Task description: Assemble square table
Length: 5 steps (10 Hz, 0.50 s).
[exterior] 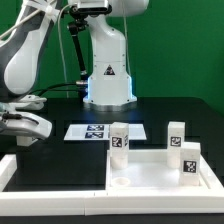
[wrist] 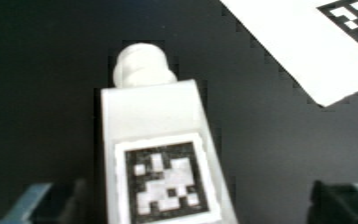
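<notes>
At the exterior view's left, the arm came in from the upper corner and bent low over the black counter (exterior: 150, 115), so that its wrist and the claw (exterior: 28, 124) hung close above the surface, near the left end of the white border rail (exterior: 55, 180). In that view I could not see the fingers clearly. The wrist view helped here: the two dark fingertips (wrist: 55, 200) stood wide apart on both sides of a white leg (wrist: 155, 135) that lay flat on the counter, its tag facing the camera and its rounded peg pointing away from the claw. The fingers did not press the leg — a gap showed on each side, so the claw was released and gripped nothing.

More toward the middle lay the marker board (exterior: 92, 131), flat on the counter; a corner of it also showed in the wrist view. Just beside it stood an upright leg (exterior: 119, 139). Further right the square top (exterior: 150, 170) lay flat — with its raised rim upward — and one more leg (exterior: 177, 134) stood on its back right corner, while another (exterior: 188, 160) stood at its right edge.
</notes>
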Available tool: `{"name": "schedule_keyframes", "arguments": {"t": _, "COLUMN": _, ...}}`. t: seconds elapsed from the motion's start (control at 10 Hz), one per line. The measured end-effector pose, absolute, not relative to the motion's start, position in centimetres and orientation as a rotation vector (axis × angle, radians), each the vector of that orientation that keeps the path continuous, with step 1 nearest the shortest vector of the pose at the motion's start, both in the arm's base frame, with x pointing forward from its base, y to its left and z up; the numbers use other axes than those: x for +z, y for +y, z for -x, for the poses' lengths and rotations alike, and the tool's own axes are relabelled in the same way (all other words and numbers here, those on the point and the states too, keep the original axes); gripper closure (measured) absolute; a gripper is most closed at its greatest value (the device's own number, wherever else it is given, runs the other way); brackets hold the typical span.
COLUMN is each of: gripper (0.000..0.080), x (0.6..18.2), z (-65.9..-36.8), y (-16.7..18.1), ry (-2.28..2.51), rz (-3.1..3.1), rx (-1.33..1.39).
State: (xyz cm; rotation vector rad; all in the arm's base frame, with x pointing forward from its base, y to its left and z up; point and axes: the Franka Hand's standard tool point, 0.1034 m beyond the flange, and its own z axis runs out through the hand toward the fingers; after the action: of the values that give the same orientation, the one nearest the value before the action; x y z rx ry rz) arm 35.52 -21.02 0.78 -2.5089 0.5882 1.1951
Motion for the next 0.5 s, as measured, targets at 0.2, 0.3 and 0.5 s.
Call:
{"name": "schedule_keyframes", "arguments": {"t": 0.2, "gripper": 0.0373, "x": 0.77, "z": -35.51, "y": -21.02, "ry": 0.588, "rz": 2.508, "rx": 1.195}}
{"name": "schedule_keyframes", "arguments": {"t": 0.3, "gripper": 0.0511, "x": 0.78, "z": -35.49, "y": -21.03, "ry": 0.589, "rz": 2.508, "rx": 1.196}}
{"name": "schedule_keyframes", "arguments": {"t": 0.5, "gripper": 0.0510, "x": 0.78, "z": -35.49, "y": -21.05, "ry": 0.589, "rz": 2.508, "rx": 1.196}}
